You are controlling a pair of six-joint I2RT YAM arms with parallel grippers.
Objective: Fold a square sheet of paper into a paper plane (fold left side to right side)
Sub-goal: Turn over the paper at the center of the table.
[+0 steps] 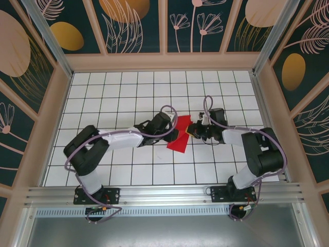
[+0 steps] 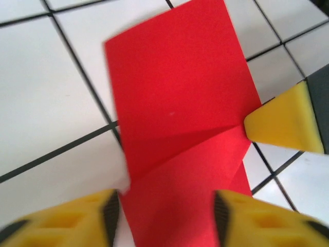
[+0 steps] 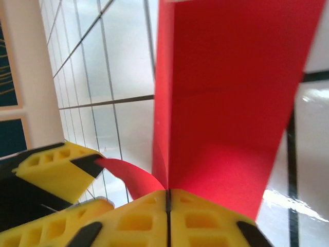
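Note:
The square sheet of paper (image 1: 180, 135) is bright red and lies partly folded on the white grid table, between the two grippers. In the left wrist view the sheet (image 2: 180, 103) shows a slanted crease across its middle. My left gripper (image 2: 164, 212) stands open over its near end, one yellow finger on each side of the paper. My right gripper (image 3: 167, 198) is shut on the sheet's (image 3: 231, 92) edge, which rises upright from the closed jaws. A curled red flap reaches toward the left gripper's fingers (image 3: 51, 175). The right gripper's fingertip (image 2: 285, 121) sits at the paper's right edge.
Both arms meet at the middle of the tiled table (image 1: 128, 92), the left gripper (image 1: 173, 131) and right gripper (image 1: 193, 129) close together. Tan frame walls enclose the table on three sides. An aluminium rail (image 1: 164, 193) runs along the near edge.

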